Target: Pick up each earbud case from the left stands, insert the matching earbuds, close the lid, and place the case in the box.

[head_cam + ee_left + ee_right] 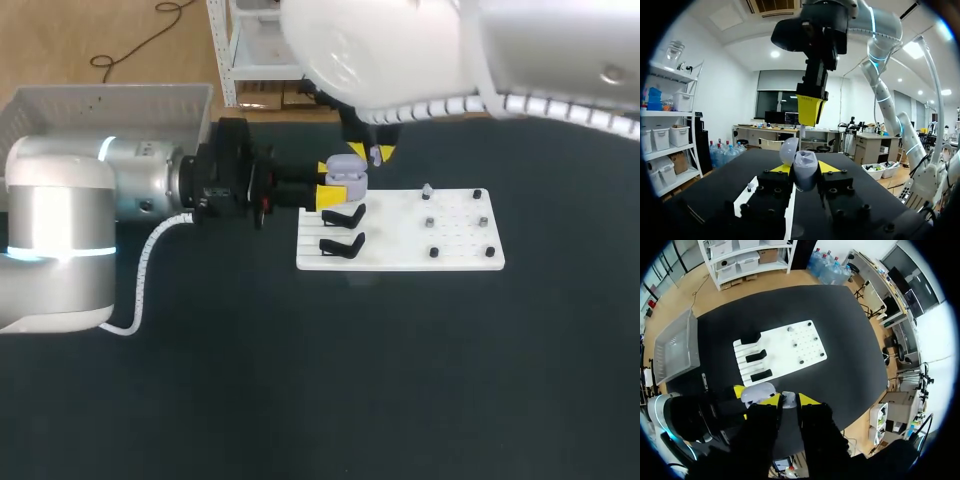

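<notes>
While the lavender earbud case [347,176] is clamped between the yellow tips of the left gripper [333,184], its lid is seen standing open, and it is held over the stand side of the white board [400,257]. The right gripper [788,400] is positioned higher than the case and just to its right, with its fingers set narrow and closed on a small pale earbud [788,398]. Two black stands [343,215] are seen on the board just beside the case, and the grey box [100,105] is located at the table's far left, behind the left arm.
</notes>
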You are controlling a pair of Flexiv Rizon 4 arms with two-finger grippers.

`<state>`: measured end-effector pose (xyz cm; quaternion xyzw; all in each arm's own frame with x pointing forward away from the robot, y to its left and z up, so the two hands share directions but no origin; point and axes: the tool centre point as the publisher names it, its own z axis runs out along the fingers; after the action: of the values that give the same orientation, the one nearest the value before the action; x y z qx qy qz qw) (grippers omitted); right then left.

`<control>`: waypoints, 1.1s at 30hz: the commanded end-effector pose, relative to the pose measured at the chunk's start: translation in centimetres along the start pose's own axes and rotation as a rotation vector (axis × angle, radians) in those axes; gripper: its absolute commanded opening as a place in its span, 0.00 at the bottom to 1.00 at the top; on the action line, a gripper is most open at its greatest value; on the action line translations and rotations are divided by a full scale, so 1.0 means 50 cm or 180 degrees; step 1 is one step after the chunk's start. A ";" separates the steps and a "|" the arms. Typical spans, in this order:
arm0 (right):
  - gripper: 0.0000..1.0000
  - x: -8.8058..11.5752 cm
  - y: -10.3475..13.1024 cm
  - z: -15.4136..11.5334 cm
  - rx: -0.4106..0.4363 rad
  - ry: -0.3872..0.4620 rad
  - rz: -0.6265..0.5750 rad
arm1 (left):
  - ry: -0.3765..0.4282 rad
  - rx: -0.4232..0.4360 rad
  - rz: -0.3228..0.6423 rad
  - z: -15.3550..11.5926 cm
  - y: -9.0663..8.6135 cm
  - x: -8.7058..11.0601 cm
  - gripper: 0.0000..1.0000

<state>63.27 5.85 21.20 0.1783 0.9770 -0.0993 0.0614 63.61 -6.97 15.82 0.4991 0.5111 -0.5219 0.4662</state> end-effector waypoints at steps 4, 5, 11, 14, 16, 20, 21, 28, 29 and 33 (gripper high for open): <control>0.00 0.004 0.022 -0.001 0.0063 0.0012 -0.0065 | -0.0005 -0.0019 0.0006 0.001 -0.003 0.001 0.00; 0.00 0.005 0.022 -0.001 0.0062 0.0011 -0.0069 | -0.0005 -0.0019 0.0006 0.001 -0.003 0.001 0.00; 0.00 0.009 0.025 0.005 0.0075 0.0034 -0.0099 | -0.0005 -0.0019 0.0006 0.001 -0.003 0.001 0.00; 0.00 0.010 0.026 0.011 0.0078 0.0053 -0.0107 | -0.0005 -0.0019 0.0006 0.001 -0.003 0.001 0.00; 0.00 0.009 0.026 0.015 0.0079 0.0059 -0.0110 | -0.0005 -0.0019 0.0006 0.001 -0.003 0.001 0.00; 0.00 0.006 0.027 0.023 0.0078 0.0070 -0.0118 | -0.0005 -0.0019 0.0006 0.001 -0.003 0.001 0.00; 0.00 0.005 0.028 0.025 0.0076 0.0070 -0.0121 | -0.0005 -0.0019 0.0006 0.001 -0.003 0.001 0.00; 0.00 0.000 0.036 0.034 0.0041 0.0054 -0.0148 | -0.0005 -0.0019 0.0006 0.001 -0.003 0.001 0.00; 0.00 -0.001 0.038 0.036 0.0042 0.0053 -0.0154 | -0.0005 -0.0019 0.0006 0.001 -0.003 0.001 0.00; 0.00 -0.004 0.040 0.039 0.0036 0.0065 -0.0167 | -0.0005 -0.0019 0.0006 0.001 -0.003 0.001 0.00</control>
<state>64.07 7.28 19.37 0.1539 0.9813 -0.1053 0.0479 63.71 -6.91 15.63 0.4985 0.5124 -0.5212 0.4661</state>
